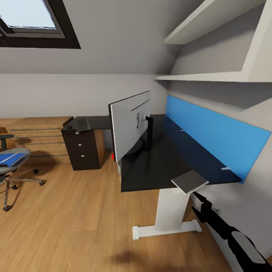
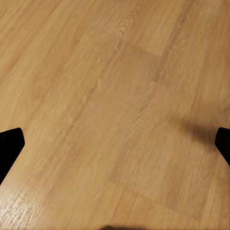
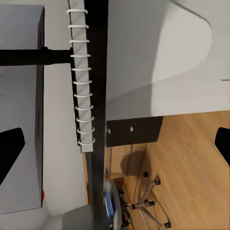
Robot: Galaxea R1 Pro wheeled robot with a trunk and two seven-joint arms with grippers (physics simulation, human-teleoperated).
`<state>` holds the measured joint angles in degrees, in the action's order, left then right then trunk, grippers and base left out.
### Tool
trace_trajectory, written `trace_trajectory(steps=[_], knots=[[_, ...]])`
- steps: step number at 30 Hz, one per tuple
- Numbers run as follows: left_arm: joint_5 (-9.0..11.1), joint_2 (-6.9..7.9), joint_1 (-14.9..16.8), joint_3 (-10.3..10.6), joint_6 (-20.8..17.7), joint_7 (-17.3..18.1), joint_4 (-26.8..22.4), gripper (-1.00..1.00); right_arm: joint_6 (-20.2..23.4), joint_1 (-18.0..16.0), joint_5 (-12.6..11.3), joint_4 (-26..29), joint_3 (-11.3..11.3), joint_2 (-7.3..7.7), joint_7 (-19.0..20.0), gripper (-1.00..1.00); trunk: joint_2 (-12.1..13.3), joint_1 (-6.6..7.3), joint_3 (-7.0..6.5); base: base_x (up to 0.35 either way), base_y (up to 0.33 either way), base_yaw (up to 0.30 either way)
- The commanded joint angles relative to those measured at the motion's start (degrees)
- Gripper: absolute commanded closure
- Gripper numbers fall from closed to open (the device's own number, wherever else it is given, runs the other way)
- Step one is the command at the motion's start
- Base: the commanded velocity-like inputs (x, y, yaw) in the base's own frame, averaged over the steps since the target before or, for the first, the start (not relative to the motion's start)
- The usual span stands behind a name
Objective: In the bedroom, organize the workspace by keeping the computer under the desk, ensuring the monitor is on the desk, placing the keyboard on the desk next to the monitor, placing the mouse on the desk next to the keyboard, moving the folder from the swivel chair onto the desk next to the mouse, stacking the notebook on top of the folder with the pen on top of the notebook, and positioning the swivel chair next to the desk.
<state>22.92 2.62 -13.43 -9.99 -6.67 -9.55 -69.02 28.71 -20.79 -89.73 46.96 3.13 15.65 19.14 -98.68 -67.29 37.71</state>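
Tidying step: we judge the notebook (image 1: 190,181) just set on the desk (image 1: 158,166), overhanging its near corner.
Right tool (image 3: 115,143): spread wide, empty.
Left tool (image 2: 115,143): wide over floor.
Folder (image 1: 10,158): on swivel chair (image 1: 11,170), far from desk; fetching it seems next.

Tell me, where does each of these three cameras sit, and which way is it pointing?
Head view: on the robot's head, facing forward and down at the desk, the monitor's grey back and the swivel chair; the right arm shows at lower right.
Left wrist view: on the left arm, facing the wood floor; the left gripper's fingertips stand wide apart.
Right wrist view: on the right arm, looking past the open right gripper at the notebook's spiral edge.
Shared: head and right wrist views both show notebook, monitor, chair.
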Motion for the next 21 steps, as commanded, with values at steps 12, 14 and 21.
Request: trace_trajectory(steps=[12,14,21], knots=[[0.39,0.08,-0.01,0.07,-0.27,0.12,0.08,-1.0,0.81,-0.04,-4.24,0.88,0.05,-0.43,-0.07,-1.0,-0.04,-0.01,0.05,0.0,0.0,0.0],[0.38,0.09,-0.01,0.07,-0.27,0.13,0.09,-1.0,0.83,-0.04,-4.3,0.92,0.04,-0.44,-0.07,-1.0,-0.04,-0.01,0.05,0.0,0.0,0.0],[0.37,0.05,-0.01,0.11,-0.2,0.14,0.11,-1.0,0.83,-0.04,-4.39,1.45,0.03,-0.44,-0.02,-1.0,-0.04,-0.01,0.05,0.132,0.027,0.0]])
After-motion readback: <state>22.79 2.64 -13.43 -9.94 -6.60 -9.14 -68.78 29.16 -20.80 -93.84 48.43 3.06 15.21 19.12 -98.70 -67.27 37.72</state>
